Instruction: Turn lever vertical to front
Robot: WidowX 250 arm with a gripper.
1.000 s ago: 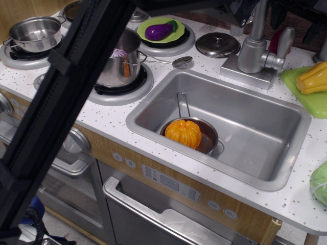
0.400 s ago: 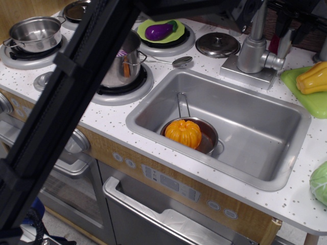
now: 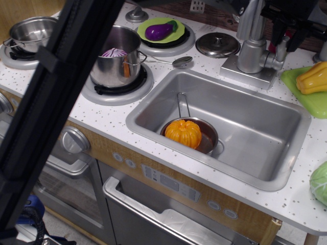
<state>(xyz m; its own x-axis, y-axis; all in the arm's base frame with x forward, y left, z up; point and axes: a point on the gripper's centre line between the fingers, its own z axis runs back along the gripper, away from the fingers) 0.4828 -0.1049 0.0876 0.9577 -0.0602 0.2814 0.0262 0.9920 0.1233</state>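
Observation:
The lever [image 3: 282, 49] is a small silver-grey paddle on the right side of the faucet body [image 3: 252, 53], standing upright behind the sink. My gripper [image 3: 286, 37] has come down over it from the top right. Its two black fingers [image 3: 276, 31] stand apart on either side of the lever's upper part and hide the tip. I cannot tell whether the pads touch the lever. The dark arm crosses the left of the view as a broad diagonal bar.
The sink [image 3: 265, 153] holds a small pan with an orange pumpkin [image 3: 183, 132]. A green board with a yellow pepper [image 3: 312, 77] lies right of the faucet. A pot lid [image 3: 217, 44], a spoon [image 3: 181, 62], a pot [image 3: 116, 61] and an eggplant plate [image 3: 160, 30] stand to the left.
The gripper has come down from above the faucet onto the lever, now straddling it. The arm has swung left, uncovering the pot. The lever still stands upright.

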